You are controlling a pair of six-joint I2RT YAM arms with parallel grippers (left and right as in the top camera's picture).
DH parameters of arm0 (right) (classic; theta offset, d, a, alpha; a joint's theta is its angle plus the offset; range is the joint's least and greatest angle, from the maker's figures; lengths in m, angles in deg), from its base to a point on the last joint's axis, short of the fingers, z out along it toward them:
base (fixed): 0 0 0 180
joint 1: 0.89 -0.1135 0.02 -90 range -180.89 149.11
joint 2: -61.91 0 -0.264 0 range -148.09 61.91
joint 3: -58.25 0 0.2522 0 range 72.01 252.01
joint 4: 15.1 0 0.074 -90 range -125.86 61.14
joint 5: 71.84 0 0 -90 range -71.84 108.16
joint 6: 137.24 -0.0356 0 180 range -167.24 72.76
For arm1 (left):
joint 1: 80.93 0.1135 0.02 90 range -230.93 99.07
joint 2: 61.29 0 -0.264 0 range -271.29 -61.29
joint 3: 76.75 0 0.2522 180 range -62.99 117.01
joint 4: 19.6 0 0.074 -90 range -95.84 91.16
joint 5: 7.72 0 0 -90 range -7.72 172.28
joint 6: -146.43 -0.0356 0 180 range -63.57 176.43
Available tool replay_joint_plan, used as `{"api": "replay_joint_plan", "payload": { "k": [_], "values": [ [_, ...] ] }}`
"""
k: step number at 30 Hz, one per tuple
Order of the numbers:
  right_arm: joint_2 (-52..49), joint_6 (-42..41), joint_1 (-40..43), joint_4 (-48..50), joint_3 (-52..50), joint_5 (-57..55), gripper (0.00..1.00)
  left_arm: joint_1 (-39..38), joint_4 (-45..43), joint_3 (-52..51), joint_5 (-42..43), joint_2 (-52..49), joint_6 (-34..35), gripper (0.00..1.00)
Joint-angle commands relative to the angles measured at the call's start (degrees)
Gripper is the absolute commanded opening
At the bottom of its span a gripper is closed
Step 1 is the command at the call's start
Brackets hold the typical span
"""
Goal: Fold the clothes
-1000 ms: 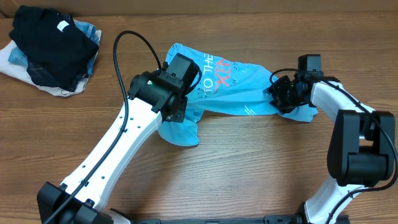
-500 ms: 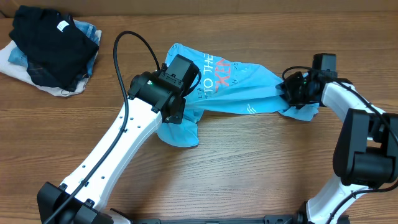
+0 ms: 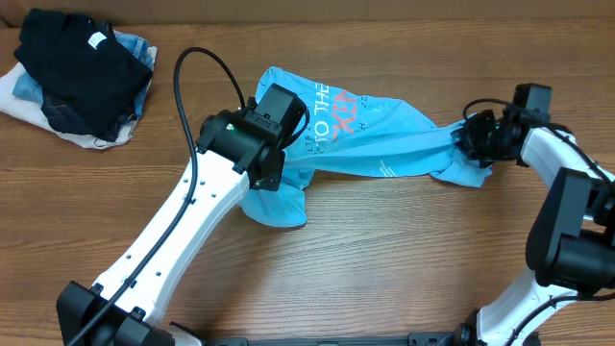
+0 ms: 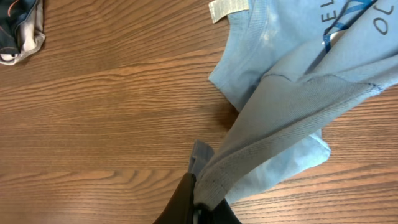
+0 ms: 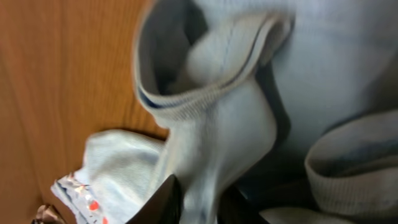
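Note:
The clothes (image 3: 375, 135), a sky-blue shirt with white and pink lettering, lie stretched across the middle of the table. My left gripper (image 4: 202, 208) is shut on a ribbed edge of the shirt (image 4: 292, 99) and holds it well above the wood; in the overhead view its fingers are hidden under the wrist (image 3: 264, 135). The white neck label (image 4: 228, 7) shows at the top. My right gripper (image 3: 478, 144) is at the shirt's right end. In the right wrist view the gripper (image 5: 199, 205) has a fold of blue fabric (image 5: 217, 137) between its dark fingers.
A black garment with a white tag (image 3: 82, 67) lies heaped on denim and white fabrics (image 3: 24, 96) at the far left corner. A black cable (image 3: 192, 86) loops up from the left arm. Bare wood (image 3: 404, 250) runs along the near side.
My right gripper has partly closed on the shirt's right end and moved rightward, drawing the fabric out longer. The left arm and its grip have stayed put.

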Motion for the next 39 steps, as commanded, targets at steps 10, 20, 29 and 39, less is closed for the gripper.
{"api": "replay_joint_plan", "payload": {
  "k": [10,20,29,39],
  "values": [
    [-0.11,2.34,2.08,0.42,3.26,-2.51,0.17,0.72,1.7,0.76,-3.8,0.02,-0.07,0.04],
    [-0.13,5.38,2.49,-2.4,3.23,-2.64,0.4,0.72,1.38,0.76,-3.76,0.02,0.22,0.04],
    [-1.73,5.75,2.49,-1.51,3.17,-4.85,0.42,0.72,1.27,0.76,-3.69,0.02,0.46,0.04],
    [-3.5,5.49,1.25,2.73,3.19,-3.37,0.41,0.72,1.2,0.76,-3.32,0.02,0.42,0.04]
  ]
}}
